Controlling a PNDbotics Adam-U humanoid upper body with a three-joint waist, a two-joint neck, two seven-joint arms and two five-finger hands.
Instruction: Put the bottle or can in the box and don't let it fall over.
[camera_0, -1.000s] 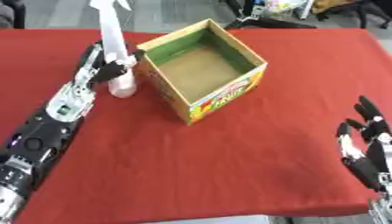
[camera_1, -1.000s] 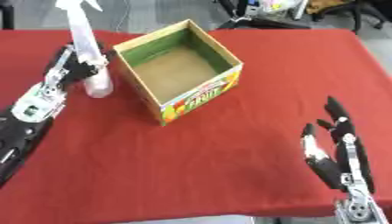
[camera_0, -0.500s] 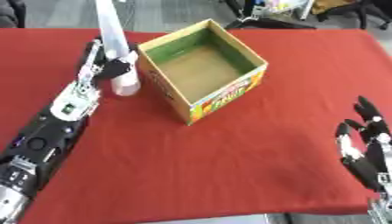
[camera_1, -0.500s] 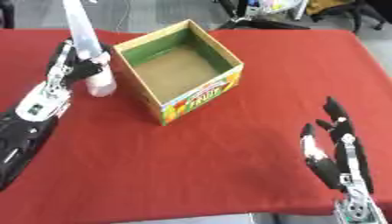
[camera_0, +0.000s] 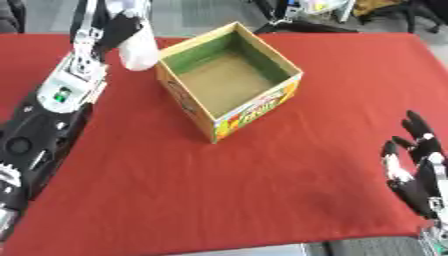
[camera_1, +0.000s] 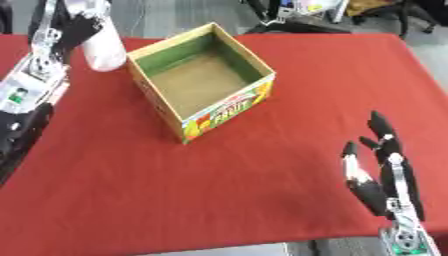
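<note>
A white spray bottle (camera_0: 137, 47) hangs upright above the red table, just left of the box, its top cut off by the upper edge. My left hand (camera_0: 120, 26) is shut on the bottle, fingers curled round its body. The open cardboard box (camera_0: 229, 78), green inside with a printed front, stands on the table at centre; nothing shows inside it. My right hand (camera_1: 385, 177) is held open at the lower right corner, fingers up, far from the box.
The red table (camera_0: 262, 170) spreads wide in front of and to the right of the box. Chairs and equipment (camera_0: 306, 10) stand beyond the far edge. My left forearm (camera_0: 44, 120) lies along the table's left side.
My left hand has raised the spray bottle off the table; its base now hangs beside the box's top rim. The right hand has stayed still.
</note>
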